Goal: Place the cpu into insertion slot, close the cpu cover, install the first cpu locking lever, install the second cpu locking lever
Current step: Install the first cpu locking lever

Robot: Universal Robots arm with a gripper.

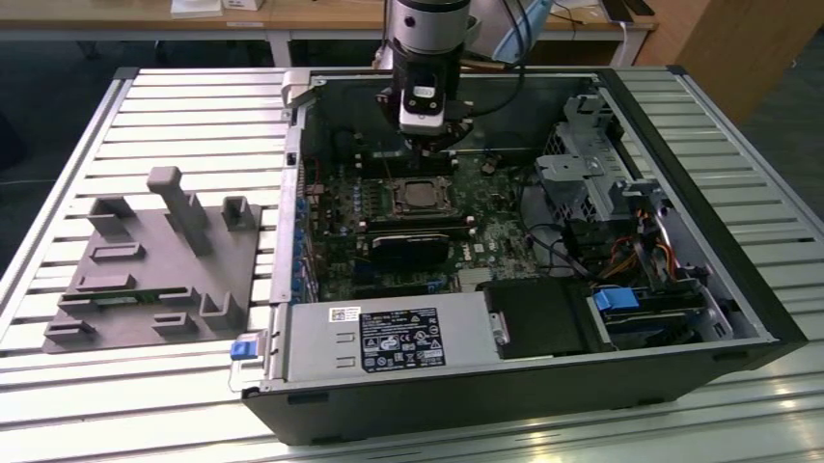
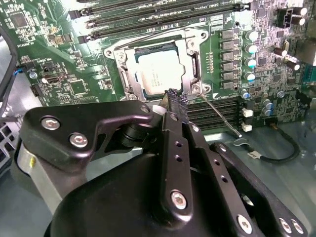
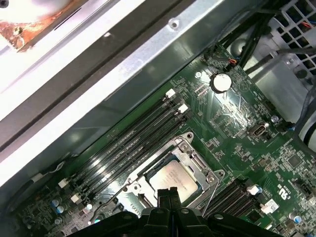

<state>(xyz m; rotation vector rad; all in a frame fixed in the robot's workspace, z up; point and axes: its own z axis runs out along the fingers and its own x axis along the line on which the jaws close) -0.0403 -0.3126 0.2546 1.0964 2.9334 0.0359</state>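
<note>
- The gripper point(image 1: 431, 147) hangs in the upper middle of the exterior view, inside the open computer case point(image 1: 515, 386) and just above the green board's far edge. In both wrist views its fingertips point(image 2: 176, 97) are pressed together with nothing between them, probably so that they work as one narrow poking tip rather than a clamp.
- The cpu point(image 2: 157, 74) lies flat in the insertion slot point(image 1: 398, 197), near the centre of the exterior view. Its pale face points up and sits square to the socket, so the placing step looks done.
- The cpu cover point(image 2: 194, 61) lies down around the chip, whose face shows through the cut-out. It looks lowered so that the frame can press on the chip's edges.
- In the second wrist view a thin wire locking lever point(image 2: 219, 114) slants away from the socket corner beside the fingertips and crosses the black memory slots. I judge it unlatched (it lies well off the frame's edge). The closed tip is nearest to this lever's pivot end, close to it, though I cannot tell whether they touch.
- A second wire runs along the cover's far side. Whether it is hooked home I cannot tell.
- A grey fixture block point(image 1: 154, 260) rests on the slatted table point(image 1: 168, 106) at the exterior view's left, well apart from the work.
</note>
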